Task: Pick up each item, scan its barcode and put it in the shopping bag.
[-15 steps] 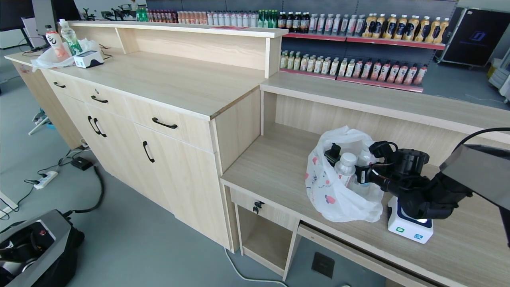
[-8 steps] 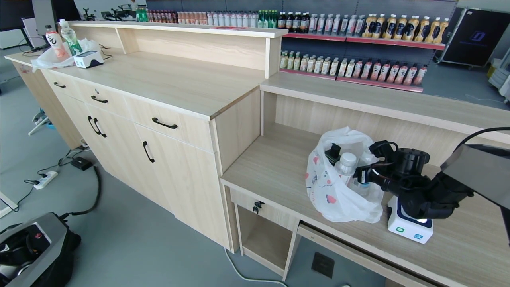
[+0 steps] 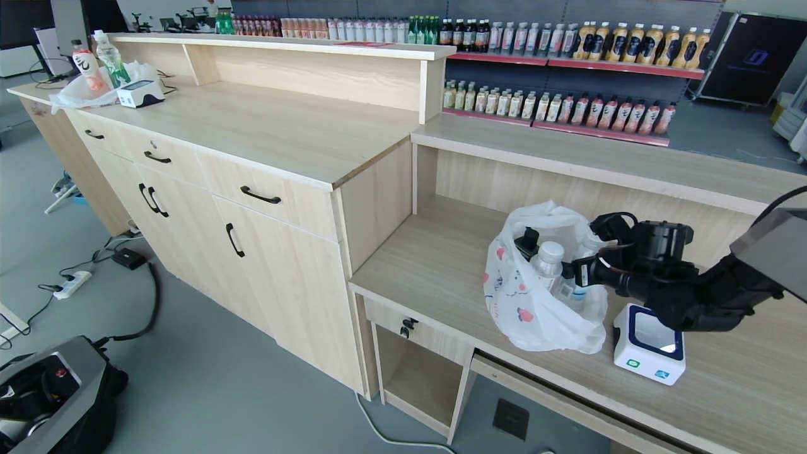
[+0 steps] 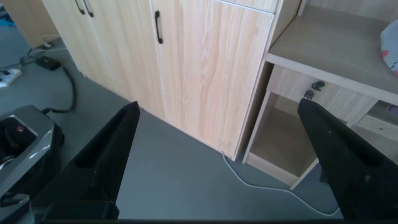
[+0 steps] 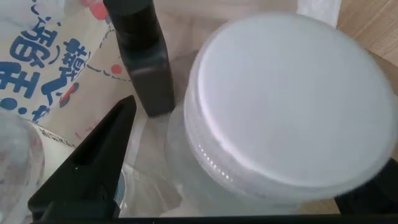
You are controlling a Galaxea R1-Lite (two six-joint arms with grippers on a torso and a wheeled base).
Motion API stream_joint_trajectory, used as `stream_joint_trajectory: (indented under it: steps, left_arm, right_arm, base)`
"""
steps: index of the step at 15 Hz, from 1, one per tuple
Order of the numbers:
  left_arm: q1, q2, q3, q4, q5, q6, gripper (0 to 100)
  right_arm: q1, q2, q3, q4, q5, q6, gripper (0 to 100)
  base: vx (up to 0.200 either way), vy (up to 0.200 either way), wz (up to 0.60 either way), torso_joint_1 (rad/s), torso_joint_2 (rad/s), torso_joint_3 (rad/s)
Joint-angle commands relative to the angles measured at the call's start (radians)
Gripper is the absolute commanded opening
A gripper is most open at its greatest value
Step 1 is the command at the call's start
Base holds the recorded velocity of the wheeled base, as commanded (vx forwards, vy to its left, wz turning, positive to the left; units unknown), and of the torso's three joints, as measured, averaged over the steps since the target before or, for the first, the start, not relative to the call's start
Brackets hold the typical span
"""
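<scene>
- Two wooden tops fill your head view: the tall cabinet counter [image 3: 265,126] on the robot's left and the low desk [image 3: 435,265] on its right, butted side to side.
- Behind both, the store shelves [image 3: 555,60] carry rows of bottled drinks.
- The shopping bag [image 3: 536,309] is white plastic with red print. It sits on the low desk near the front edge, mouth open upward.
- Your right gripper [image 3: 575,275] is at the bag's mouth, its forearm above the scanner [image 3: 649,353]. Its fingers [image 5: 93,162] are spread wide, one on each side of the white-capped bottle [image 5: 292,106]. Bag plastic shows in the gap between finger and bottle, so log it as not gripping.
- Your left gripper [image 4: 219,107] is held high over the grey floor in front of the cabinet doors. Its fingers are wide apart, with nothing held between them.
- The scanner is a white box with a dark window facing up. It stands on the desk just beside the bag, on the side away from the tall counter.
- The white-capped bottle is clear and stands upright inside the bag.
- A dark-capped bottle [image 3: 526,243] stands in the bag just beside it, on the tall-counter side.
</scene>
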Motion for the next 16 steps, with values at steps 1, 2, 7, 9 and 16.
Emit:
stream_joint_trajectory:
  steps: [1,2,7,9,16]
  left_arm:
    - [0.000,0.000,0.000,0.000,0.000,0.000,100]
    - [0.000,0.000,0.000,0.000,0.000,0.000,100]
    - [0.000,0.000,0.000,0.000,0.000,0.000,100]
    - [0.000,0.000,0.000,0.000,0.000,0.000,100]
    - [0.000,0.000,0.000,0.000,0.000,0.000,100]
  right_arm:
    - [-0.020,-0.102,0.038,0.049,-0.001,-0.033,100]
    - [-0.023,-0.117,0.061,0.044,0.001,-0.033,100]
    - [-0.044,-0.326,0.151,0.008,0.015,-0.096,100]
    - [-0.075,-0.456,0.168,0.009,0.119,-0.134,100]
    - [-0.161,-0.768,-0.044,0.359,0.113,-0.102,100]
  base:
    - [0.000,0.000,0.00,0.000,0.00,0.000]
    - [0.000,0.000,0.00,0.000,0.00,0.000]
    - [0.000,0.000,0.00,0.000,0.00,0.000]
    - [0.000,0.000,-0.30,0.001,0.00,0.001]
    - [0.000,0.000,-0.60,0.000,0.00,0.004]
